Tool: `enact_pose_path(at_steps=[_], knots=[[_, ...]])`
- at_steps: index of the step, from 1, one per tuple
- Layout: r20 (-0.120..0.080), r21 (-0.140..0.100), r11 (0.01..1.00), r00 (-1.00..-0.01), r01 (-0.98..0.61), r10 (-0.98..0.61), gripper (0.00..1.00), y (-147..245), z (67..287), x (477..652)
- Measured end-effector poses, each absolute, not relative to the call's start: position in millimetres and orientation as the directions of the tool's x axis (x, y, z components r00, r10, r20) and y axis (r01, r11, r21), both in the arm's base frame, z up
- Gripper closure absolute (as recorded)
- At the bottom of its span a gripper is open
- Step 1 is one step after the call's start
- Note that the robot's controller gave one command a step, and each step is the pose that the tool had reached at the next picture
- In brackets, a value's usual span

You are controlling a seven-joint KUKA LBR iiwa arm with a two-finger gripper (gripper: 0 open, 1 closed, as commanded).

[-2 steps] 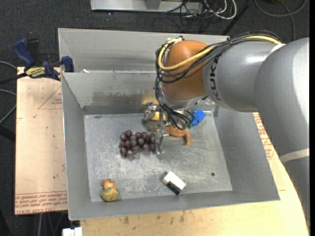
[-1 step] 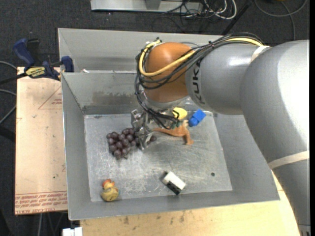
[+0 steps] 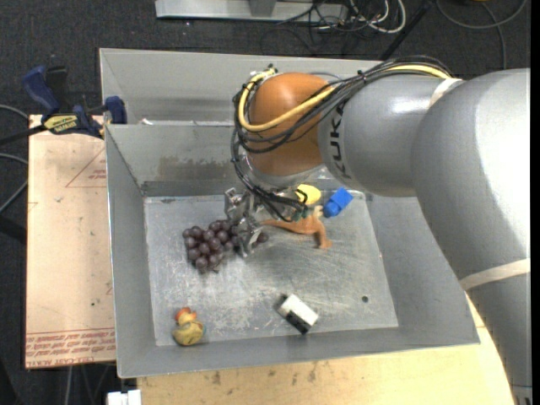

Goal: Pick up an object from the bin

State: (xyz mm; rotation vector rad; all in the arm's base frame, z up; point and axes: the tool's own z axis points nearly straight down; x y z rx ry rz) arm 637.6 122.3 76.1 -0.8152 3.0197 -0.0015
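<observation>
Grape bunch (image 3: 207,245), dark purple, lies left of centre on the floor of the bin (image 3: 126,251); its right end is just beside the jaws; whether they touch it cannot be told.

Floor: flat grey metal, dull and scuffed; sloped walls rise on all four sides; dark carpet (image 3: 51,24) lies beyond the far side of the bin.

Other pieces: orange curved piece (image 3: 314,228) right of the jaws, near the floor's middle; yellow piece (image 3: 309,195) and blue piece (image 3: 337,202) side by side just beyond it, toward the far right, partly under the arm; small white-and-black block (image 3: 297,312) toward the near wall, right of centre; yellow duck (image 3: 188,327) in the near left corner.

Open floor: a broad bare stretch between the grapes and the near wall; another at the near right; the far left strip also bare.

Arm (image 3: 439,167), thick and grey, comes in from the right; orange wrist cover (image 3: 283,121) sits above the far middle of the floor; jaws point down close to the floor; whether they are open or closed, or have any hold on the bunch, cannot be told.
</observation>
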Motion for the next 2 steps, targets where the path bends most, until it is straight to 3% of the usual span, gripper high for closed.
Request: enact_pose_path(at_steps=[1, 2], knots=[[-0.005, 0.000, 0.859, -0.859, -0.513, -0.513, 1.00, 144.5, 206.2, 624.2], [-0.003, 0.000, 0.859, -0.859, -0.513, -0.513, 1.00, 144.2, 205.3, 623.8]])
